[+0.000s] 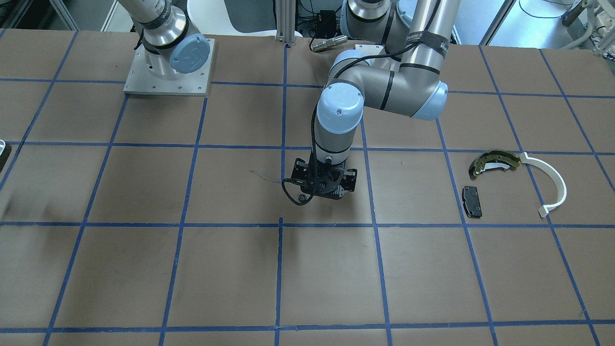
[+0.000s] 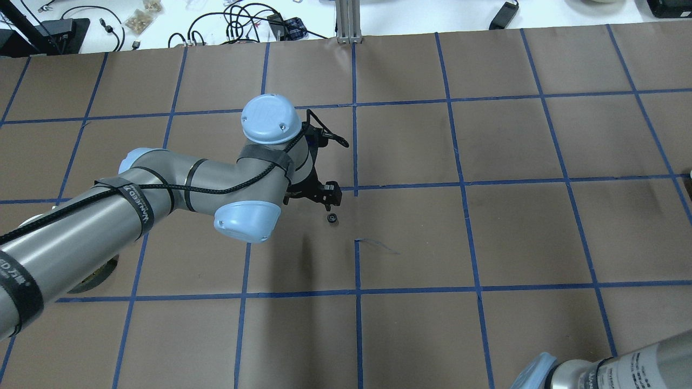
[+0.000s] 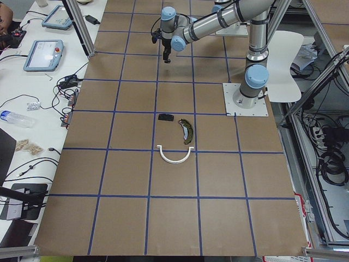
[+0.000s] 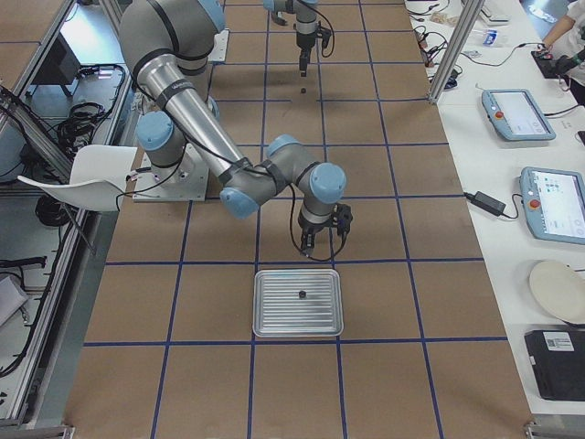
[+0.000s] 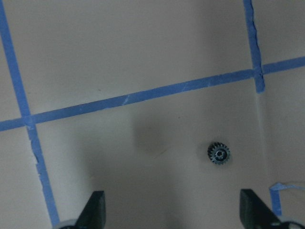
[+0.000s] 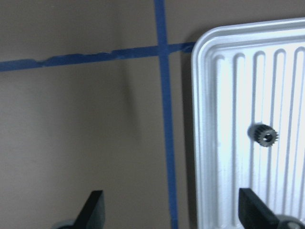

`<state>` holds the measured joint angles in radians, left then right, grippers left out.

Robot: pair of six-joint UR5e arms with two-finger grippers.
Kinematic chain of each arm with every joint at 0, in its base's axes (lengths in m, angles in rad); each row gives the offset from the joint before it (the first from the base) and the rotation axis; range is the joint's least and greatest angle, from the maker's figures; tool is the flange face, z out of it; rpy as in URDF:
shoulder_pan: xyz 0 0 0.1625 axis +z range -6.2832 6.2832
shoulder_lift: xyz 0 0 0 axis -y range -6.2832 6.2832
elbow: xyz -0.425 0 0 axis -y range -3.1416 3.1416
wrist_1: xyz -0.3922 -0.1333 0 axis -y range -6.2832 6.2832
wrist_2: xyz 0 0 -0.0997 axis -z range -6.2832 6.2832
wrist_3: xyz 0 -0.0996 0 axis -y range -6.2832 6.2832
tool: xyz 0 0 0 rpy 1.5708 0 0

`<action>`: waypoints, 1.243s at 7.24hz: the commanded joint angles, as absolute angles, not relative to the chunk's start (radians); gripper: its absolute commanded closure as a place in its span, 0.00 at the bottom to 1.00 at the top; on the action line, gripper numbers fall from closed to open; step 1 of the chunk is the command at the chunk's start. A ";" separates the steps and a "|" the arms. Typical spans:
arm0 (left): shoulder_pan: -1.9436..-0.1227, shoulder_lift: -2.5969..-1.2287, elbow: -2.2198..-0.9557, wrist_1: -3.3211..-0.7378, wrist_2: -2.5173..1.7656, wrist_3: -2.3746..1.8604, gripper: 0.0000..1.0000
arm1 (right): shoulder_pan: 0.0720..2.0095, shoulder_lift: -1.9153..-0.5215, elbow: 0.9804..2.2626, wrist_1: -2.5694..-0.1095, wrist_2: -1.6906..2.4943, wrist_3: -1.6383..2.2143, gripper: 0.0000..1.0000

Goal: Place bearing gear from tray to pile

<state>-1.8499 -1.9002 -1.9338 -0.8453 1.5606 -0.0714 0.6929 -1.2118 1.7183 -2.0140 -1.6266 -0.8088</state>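
Note:
A small dark toothed bearing gear lies on the brown table, also in the front view and the overhead view. My left gripper hovers over it, open and empty, with the gear just inside the right finger. A second gear lies in the ribbed silver tray. My right gripper is open and empty over the tray's left edge. The pile lies well off to my left: an olive-and-black brake shoe, a white arc strip and a black pad.
Blue tape lines grid the brown table. The tray sits in front of my right arm, with its corner at the front view's left edge. My right arm's base plate stands at the back. Tablets and cables lie on the white side bench.

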 commanded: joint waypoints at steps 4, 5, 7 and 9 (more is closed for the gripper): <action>-1.896 -1.979 -1.933 -0.778 1.560 -0.074 0.16 | 0.571 -1.045 1.714 -2.276 -1.611 -1.054 0.17; -1.896 -1.986 -1.931 -0.776 1.560 -0.074 0.23 | 0.571 -1.040 1.712 -2.276 -1.609 -1.066 0.22; -1.899 -1.988 -1.931 -0.776 1.560 -0.072 0.36 | 0.571 -1.031 1.704 -2.276 -1.559 -1.069 0.22; -1.899 -1.990 -1.931 -0.776 1.559 -0.072 0.37 | 0.571 -1.011 1.704 -2.276 -1.549 -1.066 0.23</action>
